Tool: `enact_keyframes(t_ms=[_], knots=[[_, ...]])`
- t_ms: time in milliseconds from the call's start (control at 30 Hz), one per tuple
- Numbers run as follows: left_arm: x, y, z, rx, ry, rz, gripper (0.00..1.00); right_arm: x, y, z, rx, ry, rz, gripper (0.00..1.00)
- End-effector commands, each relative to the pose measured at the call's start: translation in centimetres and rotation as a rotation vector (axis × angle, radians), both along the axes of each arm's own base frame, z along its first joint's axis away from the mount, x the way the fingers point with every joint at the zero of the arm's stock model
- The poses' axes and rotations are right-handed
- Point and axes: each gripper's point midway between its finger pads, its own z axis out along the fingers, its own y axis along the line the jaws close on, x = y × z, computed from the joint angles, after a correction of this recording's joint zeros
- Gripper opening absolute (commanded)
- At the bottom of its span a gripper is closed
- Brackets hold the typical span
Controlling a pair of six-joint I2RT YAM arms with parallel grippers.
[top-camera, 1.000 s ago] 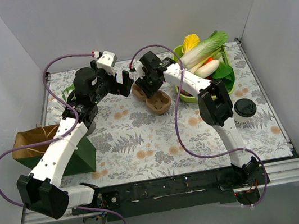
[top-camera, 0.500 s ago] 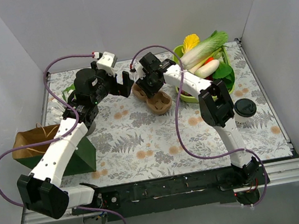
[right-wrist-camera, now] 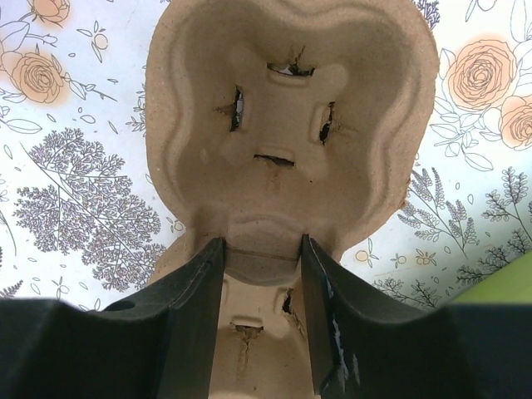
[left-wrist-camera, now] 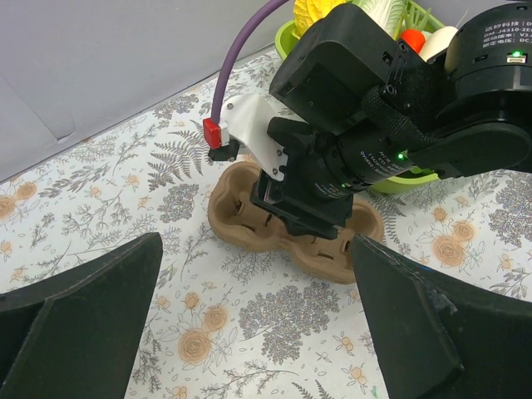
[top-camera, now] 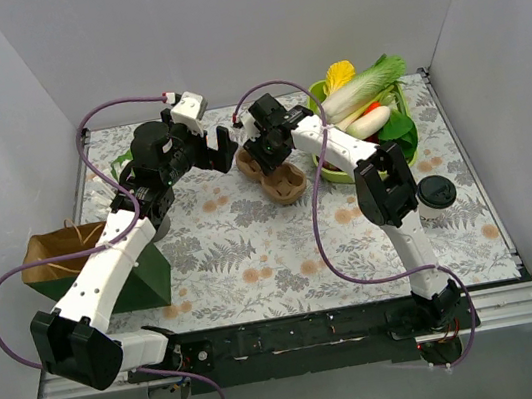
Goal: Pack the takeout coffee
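The takeout coffee (top-camera: 435, 193), a white cup with a black lid, stands at the right, partly behind my right arm. The brown cardboard carrier (top-camera: 284, 184) lies at the back middle of the table. My right gripper (top-camera: 267, 154) comes down on it, and in the right wrist view its fingers (right-wrist-camera: 191, 283) clamp the carrier's (right-wrist-camera: 291, 125) middle ridge from both sides. My left gripper (top-camera: 223, 149) hovers just left of the carrier, wide open and empty. In the left wrist view the carrier (left-wrist-camera: 241, 204) lies ahead of its spread fingers (left-wrist-camera: 75, 316).
A green bowl (top-camera: 335, 172) heaped with vegetables stands at the back right, close to the carrier. An open paper bag (top-camera: 51, 249), dark green outside and brown inside, sits at the left edge under my left arm. White walls enclose the table.
Almost nothing has changed. My right gripper and the carrier have shifted very slightly to the right and toward the front, and the left arm holds its place.
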Motion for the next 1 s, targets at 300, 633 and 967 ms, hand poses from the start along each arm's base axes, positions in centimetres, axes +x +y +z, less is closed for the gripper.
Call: enact_keyframes(t_ms=[300,633,967], knots=[[-0.2,0.0,1.4,-0.028,-0.037,-0.012,0.98,-1.1,-0.1,7.4,0.076,-0.091,0.044,0.02],[-0.2,-0.2,1.5,-0.036,-0.035,-0.021,0.98,-0.2,1.3,9.2,0.131,-0.149,0.178,0.01],[-0.3,-0.2,1.5,-0.031,-0.032,-0.028,0.98,1.4,-0.7,10.7,0.218,-0.103,0.175,0.01]])
